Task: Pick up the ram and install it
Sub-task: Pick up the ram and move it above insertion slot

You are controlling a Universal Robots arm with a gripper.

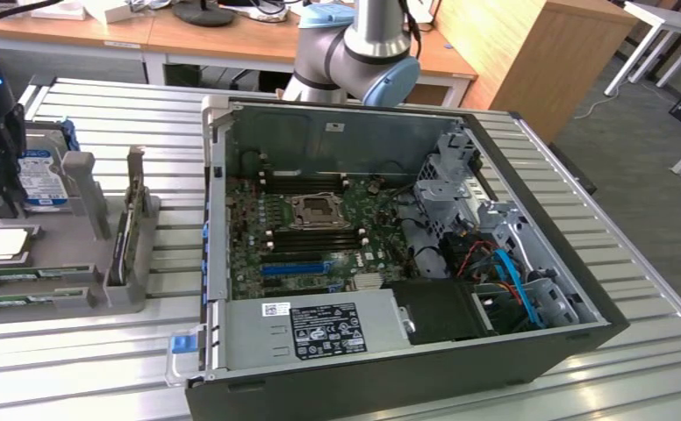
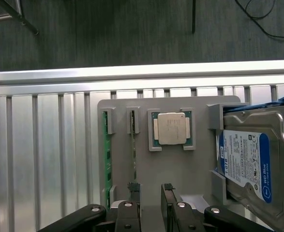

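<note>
Wrist view: gripper (image 2: 150,189) jaws apart near the ram (image 2: 105,159); exterior view: the open computer case (image 1: 434,386)

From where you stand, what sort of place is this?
Likely a robotics lab practising computer assembly: an opened computer case on a slatted metal bench, a robot arm, and a grey tray holding a processor chip and hard drive.

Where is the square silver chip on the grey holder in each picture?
Exterior view: the silver chip lies on the grey holder at that view's far left, beside the open computer case.
Wrist view: the silver chip sits on the grey holder between the hard drive and the green stick.
Shared landmark: the blue-labelled hard drive beside the chip.
</note>
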